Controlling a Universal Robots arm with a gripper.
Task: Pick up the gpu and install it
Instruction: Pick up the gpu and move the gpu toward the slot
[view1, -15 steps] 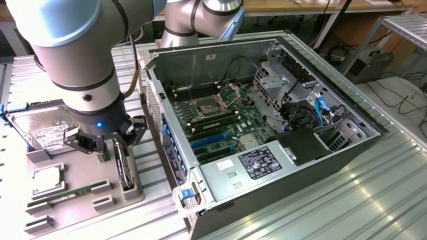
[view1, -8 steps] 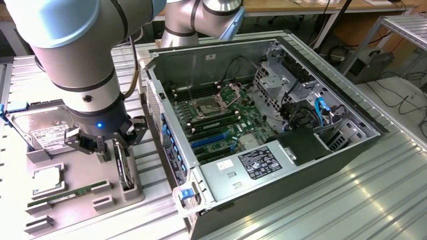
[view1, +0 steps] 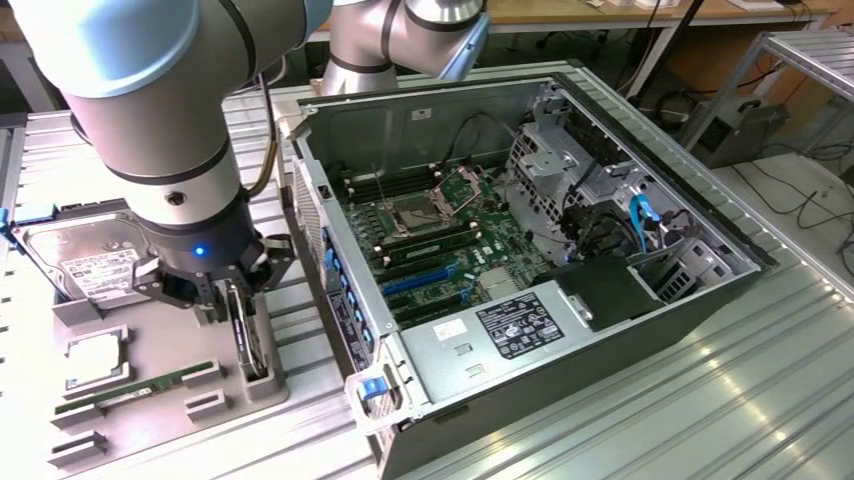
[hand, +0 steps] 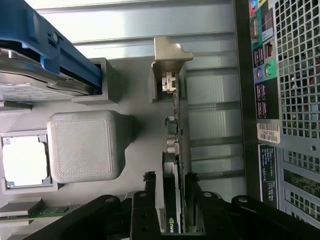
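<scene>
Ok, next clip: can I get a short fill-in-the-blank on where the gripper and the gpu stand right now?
1. The gpu stands on its ____ in the grey tray.
2. The gripper is open, with one finger on each ____ of the card.
3. The open computer case lies toward the exterior view's ____ of the tray.
4. The hard drive in the tray carries a ____ label.

Missing words: edge; side; right; white
</scene>
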